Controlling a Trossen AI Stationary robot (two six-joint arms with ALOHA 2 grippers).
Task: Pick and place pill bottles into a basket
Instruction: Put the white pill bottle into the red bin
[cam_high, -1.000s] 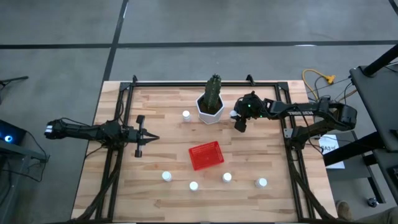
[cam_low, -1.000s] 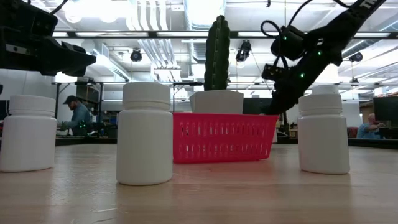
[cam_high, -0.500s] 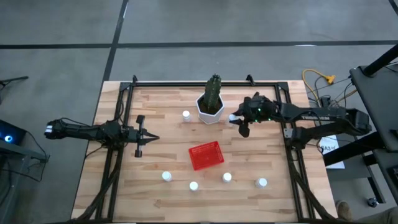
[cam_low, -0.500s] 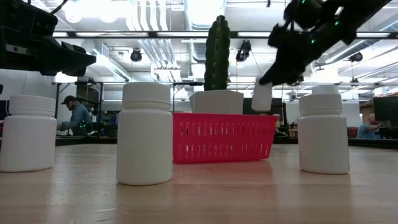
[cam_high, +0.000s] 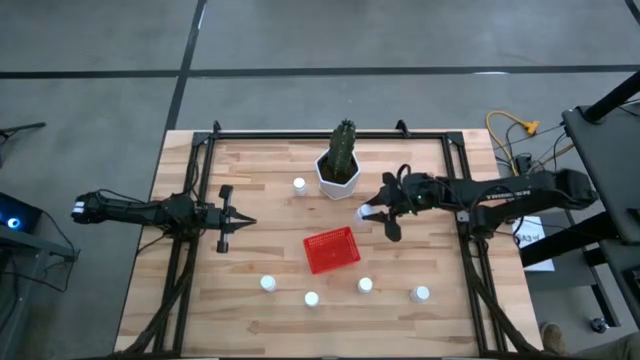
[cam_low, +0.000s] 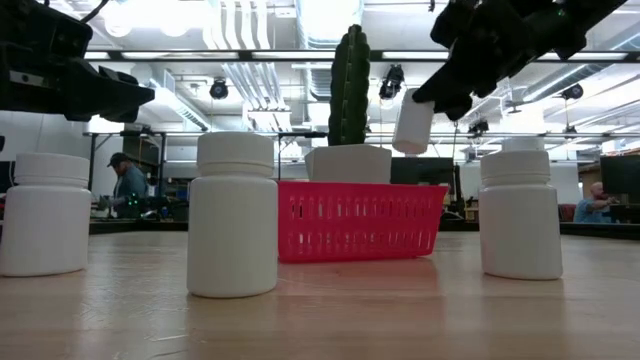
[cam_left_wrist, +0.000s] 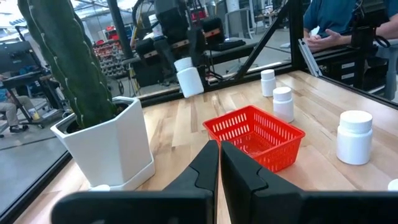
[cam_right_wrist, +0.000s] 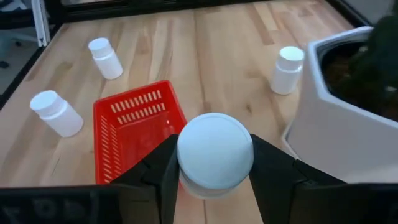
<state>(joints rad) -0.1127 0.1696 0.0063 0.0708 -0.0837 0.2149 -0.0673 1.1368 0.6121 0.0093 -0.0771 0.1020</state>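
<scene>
My right gripper (cam_high: 372, 212) is shut on a white pill bottle (cam_right_wrist: 214, 152) and hangs above the table, between the white cactus pot (cam_high: 338, 172) and the red basket (cam_high: 331, 249). The low view shows this bottle (cam_low: 412, 122) tilted, higher than the basket's rim (cam_low: 360, 186). One pill bottle (cam_high: 299, 184) stands left of the pot. Several more (cam_high: 311, 298) stand on their bases near the front edge. My left gripper (cam_high: 235, 220) waits shut at the table's left, touching nothing. My right gripper pinches the bottle's upper end, at the cap (cam_right_wrist: 214, 146), between its two fingers (cam_right_wrist: 163, 168), one on each side. The fingers come from the table's right, slanting down. The bottle is lifted clear and hangs tilted below them (cam_low: 410, 130).
The white hexagonal pot with the tall green cactus (cam_low: 349, 85) stands just beyond the held bottle. A black frame (cam_high: 330, 133) runs round the table's edges. People sit at benches in the room behind (cam_low: 125, 185).
My right gripper has swung from beside the pot toward the table's near edge and left, toward the basket, and has risen. It has tipped nearer to level. It has stayed shut on the bottle, which has come up off the table and tilted.
</scene>
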